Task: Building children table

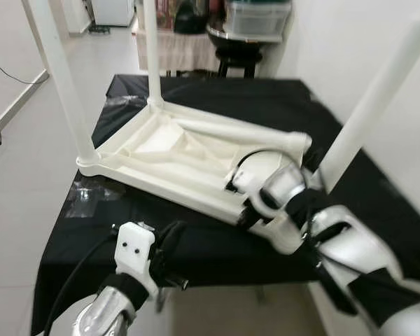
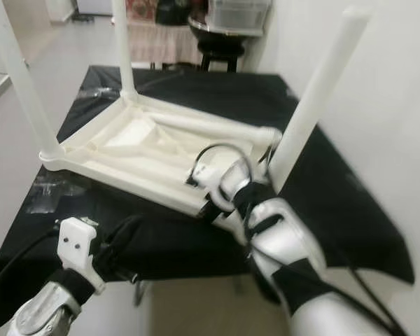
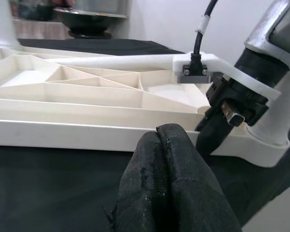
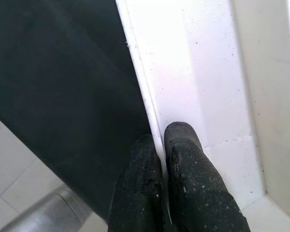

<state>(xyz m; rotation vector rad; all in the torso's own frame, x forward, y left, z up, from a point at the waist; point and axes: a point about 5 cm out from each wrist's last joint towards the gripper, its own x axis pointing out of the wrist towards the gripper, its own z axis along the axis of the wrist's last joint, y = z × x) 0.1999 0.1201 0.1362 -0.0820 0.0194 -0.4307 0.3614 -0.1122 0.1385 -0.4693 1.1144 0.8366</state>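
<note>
While it lies upside down on the black-draped table, the white children's table shows its ribbed underside, with three legs standing up from its corners; its near rim runs close to the black table's front edge; the right gripper sits at the near right corner of that rim, its two black fingers pinched together on the thin white edge; the right arm bends in beside the near right leg; the left gripper hovers low over the black cloth at the front edge, just short of the rim, fingers pressed together and holding nothing; beyond the far edge stand a dark stool and a clear bin.
</note>
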